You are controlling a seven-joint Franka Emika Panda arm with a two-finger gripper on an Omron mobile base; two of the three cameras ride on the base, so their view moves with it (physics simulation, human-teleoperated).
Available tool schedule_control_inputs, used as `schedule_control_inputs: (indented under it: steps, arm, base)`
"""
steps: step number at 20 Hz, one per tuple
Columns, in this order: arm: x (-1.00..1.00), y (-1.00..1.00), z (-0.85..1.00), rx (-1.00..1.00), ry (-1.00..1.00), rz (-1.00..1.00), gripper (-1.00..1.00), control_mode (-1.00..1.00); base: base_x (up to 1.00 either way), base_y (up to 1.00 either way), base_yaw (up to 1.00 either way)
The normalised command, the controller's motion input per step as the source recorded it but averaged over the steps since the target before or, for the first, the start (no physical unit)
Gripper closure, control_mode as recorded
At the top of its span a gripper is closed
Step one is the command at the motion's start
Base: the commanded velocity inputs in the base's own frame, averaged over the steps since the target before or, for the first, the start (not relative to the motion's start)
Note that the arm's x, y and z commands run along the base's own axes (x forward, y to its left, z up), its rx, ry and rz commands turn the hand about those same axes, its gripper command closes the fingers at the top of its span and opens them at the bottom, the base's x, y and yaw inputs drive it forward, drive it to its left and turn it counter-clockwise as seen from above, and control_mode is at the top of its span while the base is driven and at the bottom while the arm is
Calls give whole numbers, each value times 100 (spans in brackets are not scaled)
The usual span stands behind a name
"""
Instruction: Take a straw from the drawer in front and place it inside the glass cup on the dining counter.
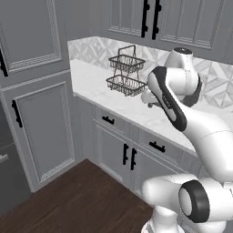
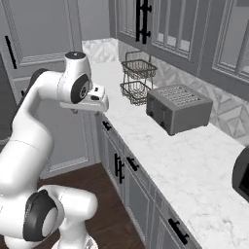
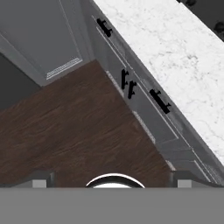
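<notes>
Two grey drawers sit shut under the marble worktop, each with a short black bar handle: a left drawer (image 1: 108, 120) (image 3: 104, 27) and a right drawer (image 1: 157, 146) (image 3: 159, 101). My gripper (image 3: 113, 180) (image 2: 83, 110) hangs over the floor in front of the worktop's edge and looks down on the drawer fronts and the floor. Its fingertips (image 3: 41, 179) stand wide apart with nothing between them, so it is open. The straw is hidden. The glass cup and the dining counter are out of view.
A two-tier wire basket (image 1: 126, 70) (image 2: 137, 78) and a grey toaster (image 2: 177, 108) stand on the tile-backed worktop (image 2: 194, 165). Tall grey cabinets (image 1: 43, 127) rise at the left. Dark wood floor (image 3: 74, 127) lies before the cabinets. A dark appliance (image 2: 241, 175) sits at the far right.
</notes>
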Motion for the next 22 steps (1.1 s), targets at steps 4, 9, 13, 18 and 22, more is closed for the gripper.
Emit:
schedule_control_inputs:
  steps: [4, 9, 13, 18, 22]
  arm:
    - [0, 0, 0, 0, 0, 0, -100, 100]
    - [0, 0, 0, 0, 0, 0, -100, 100]
    - [0, 0, 0, 0, 0, 0, -100, 100]
    - [0, 0, 0, 0, 0, 0, -100, 100]
    - [0, 0, 0, 0, 0, 0, -100, 100]
  base:
    - [-4, -71, 30]
    - [-2, -68, 29]
    - [-4, -67, 29]
    - [-35, -58, 27]
    - [-44, -47, 21]
